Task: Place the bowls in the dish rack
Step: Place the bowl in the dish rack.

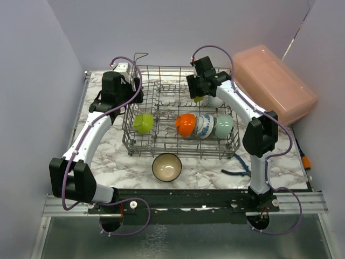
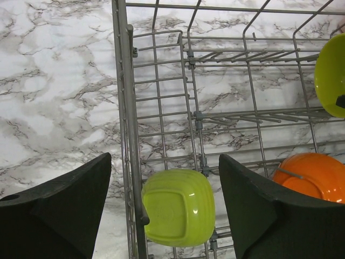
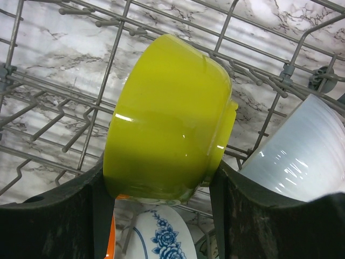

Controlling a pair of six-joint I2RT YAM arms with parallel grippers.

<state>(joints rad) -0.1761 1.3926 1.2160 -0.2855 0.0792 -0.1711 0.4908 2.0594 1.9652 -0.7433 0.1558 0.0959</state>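
The right gripper point(image 3: 159, 167) is clasping a yellow-green bowl point(image 3: 167, 118) on edge over the dish rack's point(image 2: 125, 108) far tines, just beside a white bowl point(image 3: 302, 156). The left gripper point(image 2: 164, 156) is hanging with jaws spread above a lime green bowl point(image 2: 178, 208) against the rack's left wall. Only the top view is showing a beige bowl point(image 1: 166, 167) sitting outside, near the front edge.

No writing, label, brand, number or sign can be read in any of the views. The only marking is the blue design on the white bowl point(image 3: 161, 237), which is a flower pattern and not lettering.
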